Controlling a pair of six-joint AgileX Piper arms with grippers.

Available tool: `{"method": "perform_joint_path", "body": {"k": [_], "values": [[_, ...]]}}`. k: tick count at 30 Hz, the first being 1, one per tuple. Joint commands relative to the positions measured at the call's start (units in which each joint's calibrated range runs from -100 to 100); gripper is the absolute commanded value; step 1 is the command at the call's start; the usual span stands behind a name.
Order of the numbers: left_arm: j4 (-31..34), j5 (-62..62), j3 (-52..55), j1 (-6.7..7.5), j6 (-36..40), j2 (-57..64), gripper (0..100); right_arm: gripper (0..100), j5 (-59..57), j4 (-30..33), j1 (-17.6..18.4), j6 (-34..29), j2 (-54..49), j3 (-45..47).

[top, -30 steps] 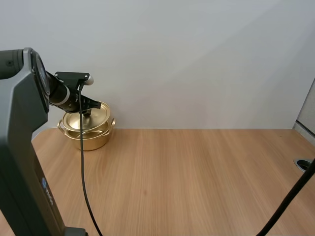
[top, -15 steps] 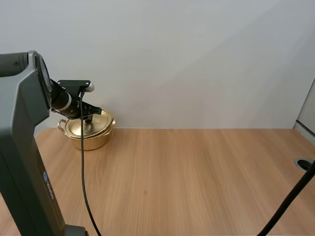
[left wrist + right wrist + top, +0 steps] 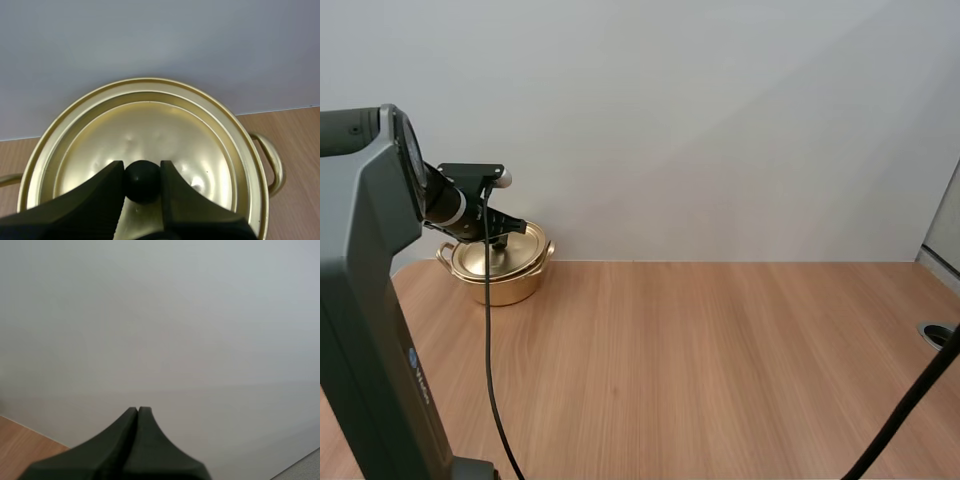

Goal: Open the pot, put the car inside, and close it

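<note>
Pinching with left gripper (image 3: 141, 170) the black knob (image 3: 142, 182) of the lid (image 3: 150, 125) sitting on the gold pot (image 3: 268, 162) below. Holding right gripper (image 3: 138, 412) closed, empty. Probably starting opening or finishing closing.

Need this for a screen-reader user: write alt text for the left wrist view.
The left gripper pinches the round black knob of a golden lid between its two black fingers, seen from above. The lid sits on a golden pot, both side handles showing, on a wooden table against a plain pale wall.
</note>
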State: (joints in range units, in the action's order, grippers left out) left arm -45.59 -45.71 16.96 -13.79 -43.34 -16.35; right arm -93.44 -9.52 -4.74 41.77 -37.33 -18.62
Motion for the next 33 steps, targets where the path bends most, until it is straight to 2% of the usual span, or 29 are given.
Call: {"method": "perform_joint_path", "body": {"k": [1, 10, 12, 14, 15, 16, 21, 24, 26, 33], "values": [[-0.6, 0.1, 0.0, 0.02, 0.0, -0.1, 0, 0, 0.1, 0.0, 0.0, 0.0, -0.1, 0.0], [-0.7, -0.1, 0.0, 0.02, 0.0, -0.1, 0, 0, -0.3, 0.0, 0.0, 0.0, -0.1, 0.0], [-0.7, -0.3, 0.0, 0.02, 0.0, -0.1, 4, 0, -0.3, 0.0, 0.0, 0.0, -0.1, 0.0], [-0.7, -1.4, 0.0, 0.02, 0.0, -0.5, 15, 0, -0.3, 0.0, 0.0, 0.0, -0.1, 0.0], [-0.7, -1.4, 0.0, 0.02, 0.0, -0.7, 16, 0, -0.3, 0.0, 0.0, 0.0, -0.1, 0.0], [-0.7, -2.1, 0.0, 0.02, 0.0, -0.9, 29, 0, -0.3, 0.0, 0.0, 0.0, -0.1, 0.0], [-0.9, -2.1, 0.0, 0.02, 0.0, -1.6, 76, 0, -0.3, -0.2, 0.0, 0.0, -0.1, 0.0], [-1.0, -1.1, -0.3, 0.02, 0.0, -1.4, 96, 0, -0.3, -0.4, 0.0, 0.0, -0.1, 0.0], [-1.2, -0.7, -0.9, 0.02, 0.1, -1.1, 99, 0, -0.3, -0.6, 0.0, 0.0, -0.1, 0.0], [-4.4, 2.1, -2.8, 0.02, 1.1, 3.5, 99, 0, -0.3, -0.5, 0.0, 0.0, -0.1, 0.0]]}}
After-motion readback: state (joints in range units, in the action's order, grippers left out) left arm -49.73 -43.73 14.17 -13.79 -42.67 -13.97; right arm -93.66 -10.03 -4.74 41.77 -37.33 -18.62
